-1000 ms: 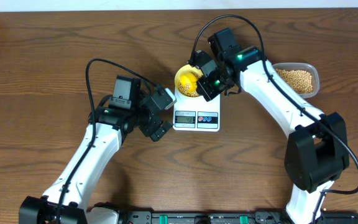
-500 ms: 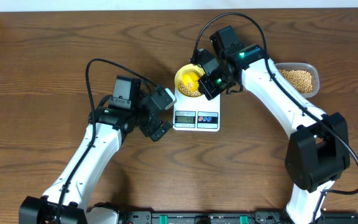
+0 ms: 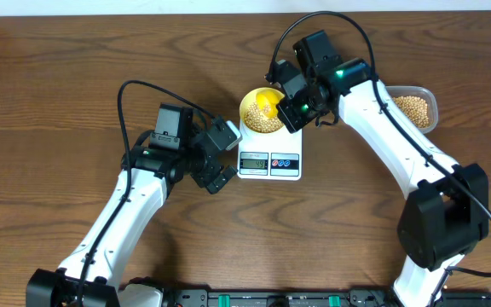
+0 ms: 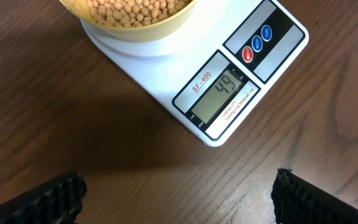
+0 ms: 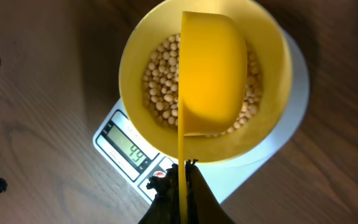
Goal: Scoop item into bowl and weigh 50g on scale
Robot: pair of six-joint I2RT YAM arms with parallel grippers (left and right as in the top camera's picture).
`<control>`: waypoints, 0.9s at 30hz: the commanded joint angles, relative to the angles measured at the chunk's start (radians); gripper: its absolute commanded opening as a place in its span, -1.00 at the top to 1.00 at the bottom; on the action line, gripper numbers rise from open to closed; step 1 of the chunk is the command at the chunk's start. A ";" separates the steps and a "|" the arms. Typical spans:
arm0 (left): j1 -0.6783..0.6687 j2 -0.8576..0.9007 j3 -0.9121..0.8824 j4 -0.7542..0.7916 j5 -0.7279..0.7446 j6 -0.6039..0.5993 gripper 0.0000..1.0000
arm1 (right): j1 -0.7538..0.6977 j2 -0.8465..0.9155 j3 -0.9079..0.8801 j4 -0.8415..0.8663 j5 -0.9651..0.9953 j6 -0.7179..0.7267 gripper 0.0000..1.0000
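Note:
The pale yellow bowl (image 3: 250, 104) stands on the white scale (image 3: 269, 162) and holds many tan beans (image 3: 261, 124). The scale's display (image 4: 224, 93) reads 49. My right gripper (image 3: 292, 107) is shut on the thin handle of a yellow scoop (image 3: 268, 102), held on its side over the bowl. In the right wrist view the scoop (image 5: 213, 68) covers the middle of the bowl (image 5: 132, 62), with beans (image 5: 160, 87) around it. My left gripper (image 3: 228, 158) is open and empty, low over the table just left of the scale's front.
A clear rectangular plastic container (image 3: 412, 108) with more beans stands at the right, behind my right arm. The scale's three round buttons (image 4: 257, 43) face the front. Bare wood table lies between my left gripper's fingers (image 4: 176, 186).
My right gripper has shifted a little back and to the right with the scoop, and more beans now show in the bowl. The left arm has not moved.

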 commanded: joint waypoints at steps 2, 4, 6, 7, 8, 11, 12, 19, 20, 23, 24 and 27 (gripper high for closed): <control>0.005 -0.013 0.001 0.000 0.013 0.014 -0.96 | -0.008 -0.054 0.026 -0.001 0.047 -0.008 0.98; 0.005 -0.013 0.001 0.000 0.013 0.014 -0.95 | -0.008 -0.054 0.026 -0.002 0.047 -0.008 0.98; 0.005 -0.013 0.001 0.000 0.013 0.014 -0.95 | -0.007 -0.054 0.026 -0.009 0.046 -0.008 0.98; 0.005 -0.013 0.001 0.000 0.013 0.014 -0.96 | -0.007 -0.054 0.026 -0.012 0.046 -0.008 0.98; 0.005 -0.013 0.001 0.000 0.013 0.014 -0.95 | -0.007 -0.054 0.026 -0.013 0.046 -0.008 0.98; 0.005 -0.013 0.001 0.000 0.013 0.014 -0.96 | -0.002 -0.054 0.026 -0.016 0.046 -0.008 0.98; 0.005 -0.013 0.001 0.000 0.013 0.014 -0.95 | 0.000 -0.054 0.026 -0.016 0.046 -0.008 0.98; 0.005 -0.013 0.001 0.000 0.013 0.014 -0.95 | 0.035 -0.054 0.026 -0.011 0.052 -0.034 0.98; 0.005 -0.013 0.001 0.000 0.013 0.014 -0.95 | 0.039 -0.054 0.026 -0.011 0.055 -0.034 0.98; 0.005 -0.013 0.001 0.000 0.013 0.014 -0.95 | 0.045 -0.053 0.026 -0.008 0.071 -0.034 0.98; 0.005 -0.013 0.001 0.000 0.013 0.014 -0.95 | 0.045 -0.053 0.026 -0.008 0.071 -0.034 0.98; 0.005 -0.013 0.001 0.000 0.013 0.014 -0.96 | 0.042 -0.053 0.026 -0.008 0.073 -0.034 0.98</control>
